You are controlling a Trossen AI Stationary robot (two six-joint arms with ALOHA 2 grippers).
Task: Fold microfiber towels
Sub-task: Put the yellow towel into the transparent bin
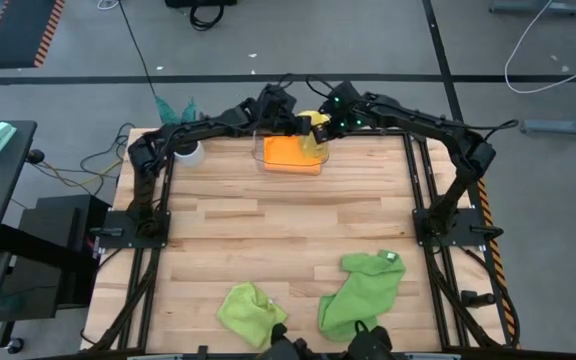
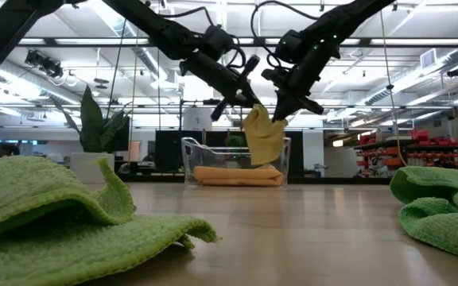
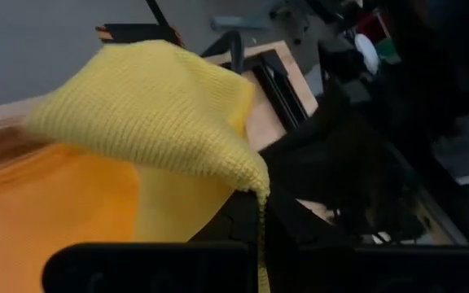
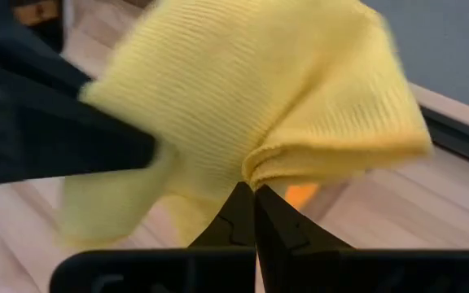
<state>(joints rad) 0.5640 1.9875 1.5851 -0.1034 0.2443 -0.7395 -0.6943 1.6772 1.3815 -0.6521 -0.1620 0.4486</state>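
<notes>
Above the far edge of the table (image 1: 288, 215), both arms reach inward and meet over a clear bin (image 1: 290, 152). Left gripper (image 1: 302, 124) and right gripper (image 1: 325, 127) each pinch the yellow towel (image 2: 264, 135), which hangs folded between them above the orange towel (image 2: 237, 175) lying in the bin. Near the front edge lie the lime green towel (image 1: 246, 308) and the mid-green towel (image 1: 363, 290), untouched.

Both arms reach to the worktop's far edge, left gripper (image 1: 306, 124) and right gripper (image 1: 321, 128) clamped, raised, nearly touching.
</notes>
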